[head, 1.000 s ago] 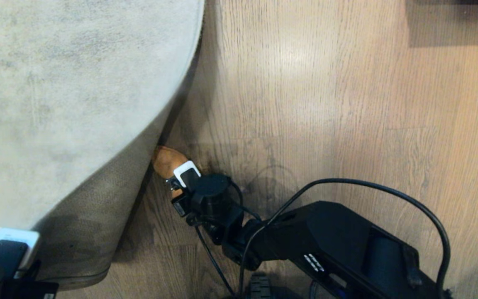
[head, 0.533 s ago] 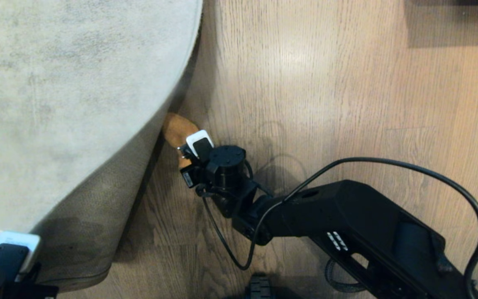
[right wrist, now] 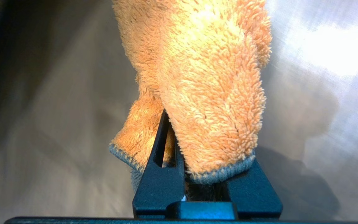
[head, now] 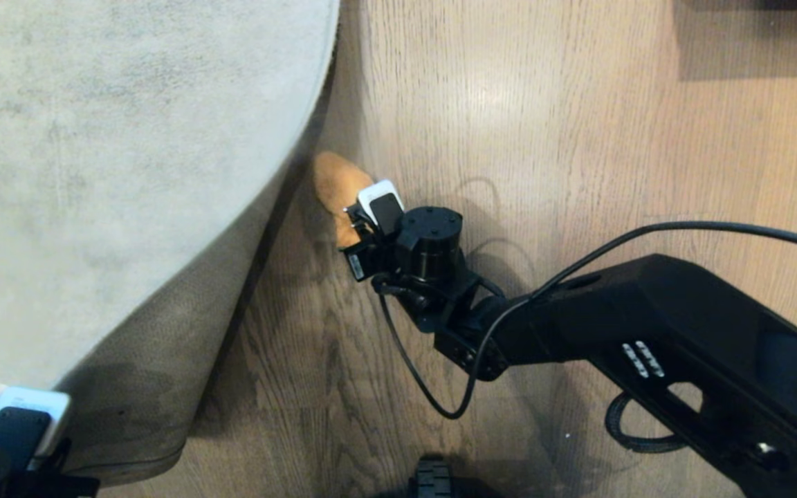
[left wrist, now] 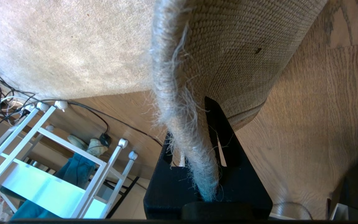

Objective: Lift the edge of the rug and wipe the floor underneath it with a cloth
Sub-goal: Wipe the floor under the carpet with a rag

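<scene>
At the near left, the left claw pinches the rug edge and holds it up off the floor, its woven backing showing. Farther in, the right claw pinches the cloth, which lies on the floor just right of the raised rug.

Fluffy cloth, glossy wood floor, woven rug backing
</scene>
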Tool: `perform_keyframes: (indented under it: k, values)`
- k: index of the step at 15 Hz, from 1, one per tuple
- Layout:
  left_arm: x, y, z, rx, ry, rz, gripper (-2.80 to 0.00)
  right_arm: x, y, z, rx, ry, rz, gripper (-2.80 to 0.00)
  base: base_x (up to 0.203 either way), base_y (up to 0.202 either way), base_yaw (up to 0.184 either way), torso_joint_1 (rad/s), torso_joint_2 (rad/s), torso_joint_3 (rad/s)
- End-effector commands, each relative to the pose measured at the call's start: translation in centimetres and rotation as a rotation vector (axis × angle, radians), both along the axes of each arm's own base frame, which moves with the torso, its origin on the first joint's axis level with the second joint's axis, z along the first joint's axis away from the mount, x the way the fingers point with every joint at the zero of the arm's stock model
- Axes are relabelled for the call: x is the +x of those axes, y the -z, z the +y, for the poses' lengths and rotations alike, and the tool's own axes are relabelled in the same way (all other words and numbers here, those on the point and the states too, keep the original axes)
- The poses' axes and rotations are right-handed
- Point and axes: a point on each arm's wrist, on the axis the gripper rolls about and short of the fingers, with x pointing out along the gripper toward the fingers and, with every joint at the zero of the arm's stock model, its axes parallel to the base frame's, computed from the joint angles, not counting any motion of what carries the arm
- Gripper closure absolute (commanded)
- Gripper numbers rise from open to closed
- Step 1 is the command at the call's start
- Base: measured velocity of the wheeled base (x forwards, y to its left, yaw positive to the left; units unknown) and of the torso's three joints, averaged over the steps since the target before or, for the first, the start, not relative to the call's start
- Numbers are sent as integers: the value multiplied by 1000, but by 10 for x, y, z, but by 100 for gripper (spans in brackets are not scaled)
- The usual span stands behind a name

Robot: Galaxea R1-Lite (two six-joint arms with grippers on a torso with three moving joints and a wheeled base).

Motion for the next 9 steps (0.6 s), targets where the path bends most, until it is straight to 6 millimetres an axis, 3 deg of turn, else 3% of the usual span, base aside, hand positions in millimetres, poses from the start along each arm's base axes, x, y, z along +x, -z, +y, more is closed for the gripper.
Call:
perform_keyframes:
  k: [1, 5, 9]
  values:
    - [0, 0, 0, 2, -4, -3, 0, -14, 6, -21, -46, 16, 53, 0, 0, 0, 0, 0, 0, 0]
    - [0, 0, 0, 0, -5, -4, 0, -61, 40, -39, -134, -30, 151, 0, 0, 0, 0, 0, 0, 0]
    - [0, 0, 1, 1, -8, -5, 0, -139, 63, 9, -194, -250, 178, 0, 0, 0, 0, 0, 0, 0]
